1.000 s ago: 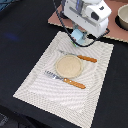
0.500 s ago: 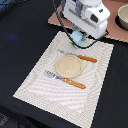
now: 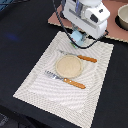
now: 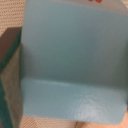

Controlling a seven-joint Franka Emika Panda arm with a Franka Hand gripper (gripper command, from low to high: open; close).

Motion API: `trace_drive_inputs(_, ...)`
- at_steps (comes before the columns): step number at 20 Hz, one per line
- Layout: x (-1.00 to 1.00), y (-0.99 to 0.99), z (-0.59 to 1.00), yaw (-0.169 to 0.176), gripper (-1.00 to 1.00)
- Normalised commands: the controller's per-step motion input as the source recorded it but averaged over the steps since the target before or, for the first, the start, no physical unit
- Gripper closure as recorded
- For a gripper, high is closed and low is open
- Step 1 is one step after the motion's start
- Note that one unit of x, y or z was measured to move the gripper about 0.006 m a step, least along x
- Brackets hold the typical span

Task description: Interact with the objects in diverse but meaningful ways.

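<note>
My gripper (image 3: 77,36) hangs under the white arm at the far edge of the striped placemat (image 3: 35,80). A light-blue carton (image 3: 77,37) sits between its fingers, just above the mat. The carton's blue surface (image 4: 70,65) fills nearly the whole wrist view, with a sliver of red (image 4: 95,1) beyond it, so the fingers are hidden there. A grey pot (image 3: 122,17) stands on the brown board at the exterior view's far right. The other toy items are out of view.
On the placemat lies a round tan plate (image 3: 68,65). An orange-handled knife (image 3: 80,58) lies on its far side and an orange-handled fork (image 3: 67,80) on its near side. The mat rests on a black table (image 3: 20,30).
</note>
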Motion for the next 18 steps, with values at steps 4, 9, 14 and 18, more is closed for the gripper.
trace_drive_inputs(4, -0.34, -0.07, -0.18, 0.032, 1.0)
trace_drive_inputs(9, -0.31, -0.07, -0.02, 0.023, -1.0)
trace_drive_inputs(14, -0.29, -0.06, 0.02, 0.019, -1.0)
trace_drive_inputs(18, -0.27, 0.0, 0.87, 0.006, -1.0)
